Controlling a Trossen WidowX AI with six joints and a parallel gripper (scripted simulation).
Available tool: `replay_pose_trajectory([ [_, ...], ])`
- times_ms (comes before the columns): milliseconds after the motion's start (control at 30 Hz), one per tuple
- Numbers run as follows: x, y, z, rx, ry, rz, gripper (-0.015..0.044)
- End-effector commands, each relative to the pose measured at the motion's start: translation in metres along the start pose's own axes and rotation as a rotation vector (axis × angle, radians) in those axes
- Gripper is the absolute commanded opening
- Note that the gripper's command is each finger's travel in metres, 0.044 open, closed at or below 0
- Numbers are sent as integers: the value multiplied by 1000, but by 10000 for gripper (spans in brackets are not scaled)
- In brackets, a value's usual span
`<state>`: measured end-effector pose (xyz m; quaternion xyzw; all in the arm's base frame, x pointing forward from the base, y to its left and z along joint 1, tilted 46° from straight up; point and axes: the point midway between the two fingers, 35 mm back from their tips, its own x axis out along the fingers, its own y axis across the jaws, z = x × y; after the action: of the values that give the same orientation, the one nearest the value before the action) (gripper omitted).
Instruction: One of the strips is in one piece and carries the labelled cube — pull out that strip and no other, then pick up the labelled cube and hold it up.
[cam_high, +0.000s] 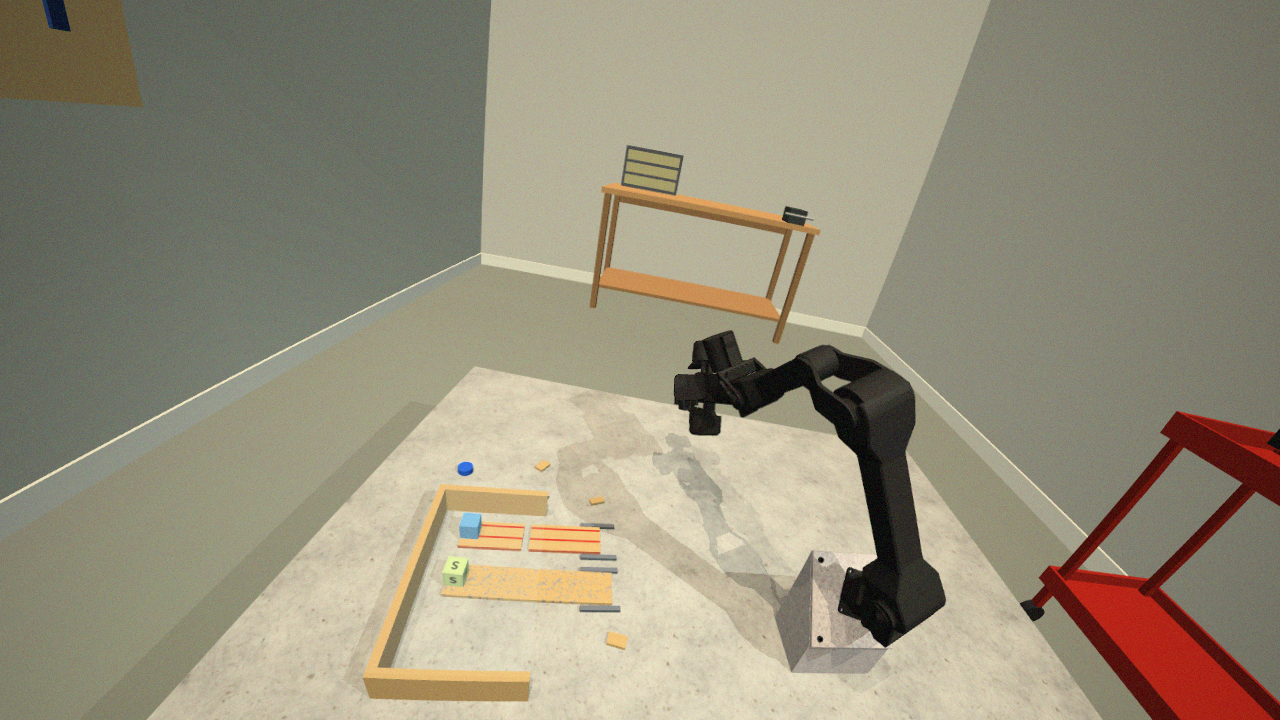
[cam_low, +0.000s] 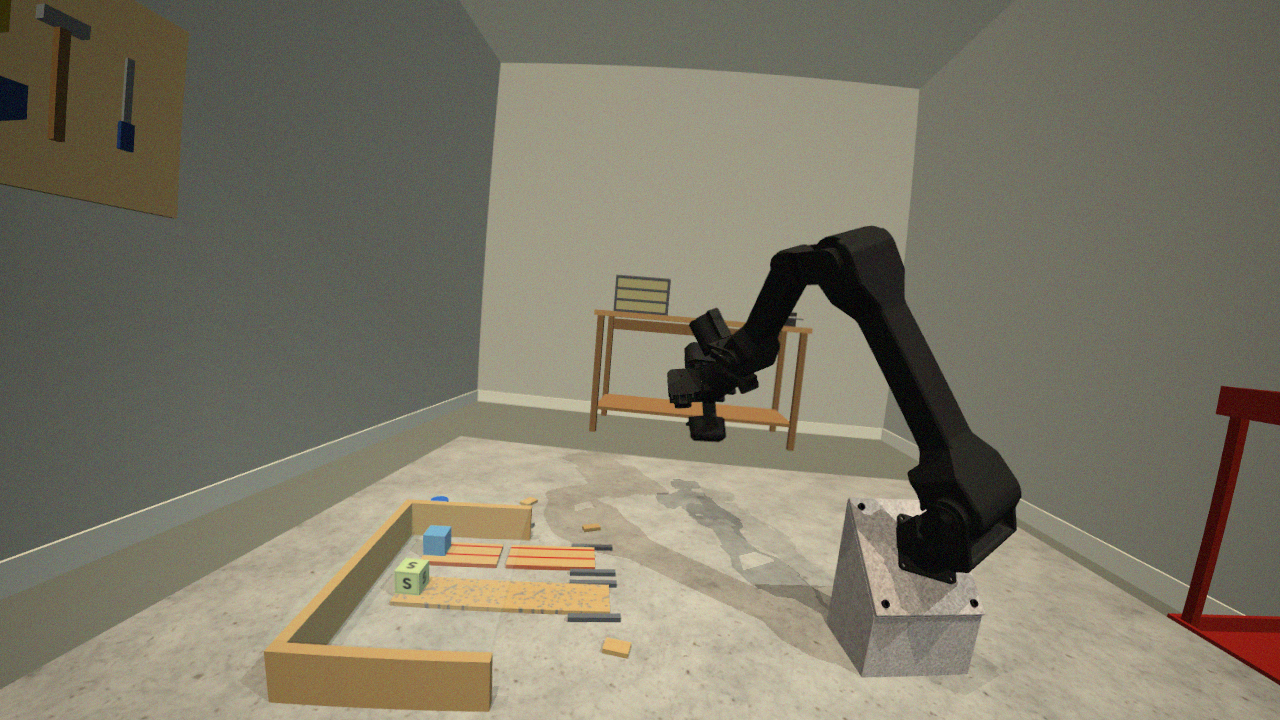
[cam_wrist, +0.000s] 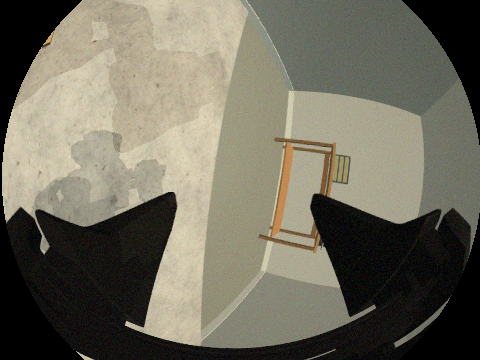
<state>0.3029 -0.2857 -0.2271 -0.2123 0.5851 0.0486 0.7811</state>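
At lower left of the top view, a low three-sided wall of pale wood (cam_high: 407, 586) (cam_low: 344, 595) stands on the mottled stone-coloured desk (cam_high: 716, 662) (cam_low: 733, 653), its open side towards the arm — presumably so that a strip can be drawn out that way. Within it the pale green cube marked with a black S (cam_high: 454, 572) (cam_low: 411, 577) sits on the far-left end of a speckled flat wooden strip (cam_high: 537, 584) (cam_low: 519, 595), which runs unbroken to the right. Beyond it, higher in the frame, a plain blue cube (cam_high: 469, 525) (cam_low: 436, 540) sits on the left piece of a red-lined wooden strip (cam_high: 563, 539) (cam_low: 550, 557) that is parted by a gap, so pulling its near piece would likely leave that cube where it is. The speckled strip is therefore the one to pull: it is whole and carries the labelled cube. Thin dark grey bars (cam_high: 598, 608) (cam_low: 593, 617) flank the right ends of both strips, probably to guide them straight, so the pull should follow their line. At centre right the black end effector (cam_high: 698, 401) (cam_low: 696, 407) (cam_wrist: 246, 202) hangs above the desk, well apart from both strips, its fingers spread and released, with nothing between them. It points towards the back of the room, so it would have to swing round and come down to the strip's right end before pulling — gently, lest the cube slip or tip.
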Motion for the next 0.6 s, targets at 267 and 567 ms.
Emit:
replay_pose_trajectory([
  [267,-87,23,100,307,-306,98,400],
  [567,-204,96,176,624,-559,444,400],
])
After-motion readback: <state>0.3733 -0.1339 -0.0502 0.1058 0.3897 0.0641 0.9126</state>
